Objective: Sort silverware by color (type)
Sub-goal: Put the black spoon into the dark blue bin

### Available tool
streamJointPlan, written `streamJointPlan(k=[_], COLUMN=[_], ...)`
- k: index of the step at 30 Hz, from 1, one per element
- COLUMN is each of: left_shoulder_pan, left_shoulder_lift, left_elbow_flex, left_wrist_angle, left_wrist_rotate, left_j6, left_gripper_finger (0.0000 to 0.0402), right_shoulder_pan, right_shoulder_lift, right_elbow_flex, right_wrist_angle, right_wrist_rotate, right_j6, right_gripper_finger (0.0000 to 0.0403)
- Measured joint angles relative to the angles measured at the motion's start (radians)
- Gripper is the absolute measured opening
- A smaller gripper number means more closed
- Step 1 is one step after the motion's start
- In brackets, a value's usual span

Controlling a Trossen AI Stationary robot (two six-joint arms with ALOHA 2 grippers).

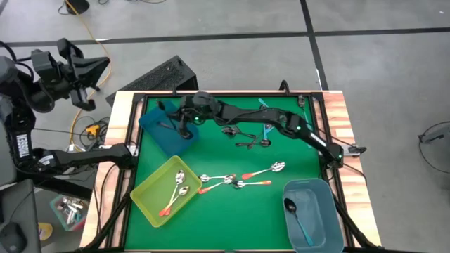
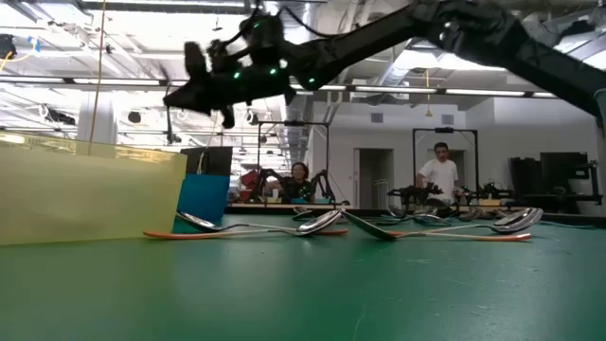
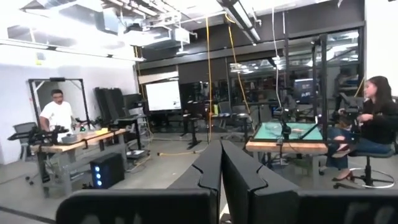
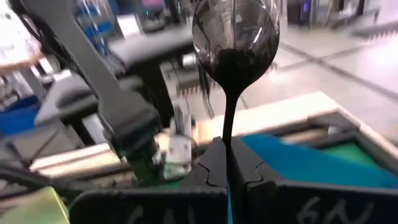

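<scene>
Here the right gripper (image 4: 225,163) has its fingers clamped on a dark spoon (image 4: 235,43); left fingers (image 3: 208,171) together.

Premises are a robotics laboratory: exposed ceiling ducting (image 3: 155,28), concrete floor (image 1: 246,17), further robot workstations (image 3: 286,134), seated staff (image 3: 373,124).

Grey concrete floor (image 1: 211,21), white walls (image 3: 15,93), exposed ceiling ducts (image 3: 149,31), wooden workbenches (image 3: 81,140), seated person (image 3: 373,124)
</scene>
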Motion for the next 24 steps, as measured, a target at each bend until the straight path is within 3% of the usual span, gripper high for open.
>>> streamJointPlan(k=[4, 7, 13, 17, 24], left_shoulder_pan=[0.0, 0.0, 0.0, 0.0, 0.0], left_shoulder_lift=[-0.014, -0.061, -0.272, -0.427, -0.638], left_elbow_flex=[-0.007, -0.09, -0.513, -0.776, -1.004], left_wrist_angle=[-0.067, -0.076, 0.212, 0.356, 0.465], left_wrist_rotate=[-0.029, -0.049, -0.069, -0.195, -0.302], left_j6=[0.014, 0.019, -0.077, -0.135, -0.241], left_gripper_finger=[0.0, 0.0, 0.0, 0.0, 0.0], right_shoulder_pan=[0.005, 0.007, 0.003, -0.003, -0.008], right_shoulder_lift=[0.078, 0.094, 0.092, 0.088, 0.088], right_elbow_flex=[0.146, 0.157, 0.155, 0.155, 0.155], right_wrist_angle=[-0.163, -0.169, -0.241, -0.295, -0.446], right_wrist_rotate=[-0.001, -0.001, 0.001, 0.002, 0.041], right_j6=[-0.024, -0.039, -0.039, -0.048, -0.042], right_gripper_finger=[0.0005, 0.0005, 0.0005, 0.0005, 0.0005])
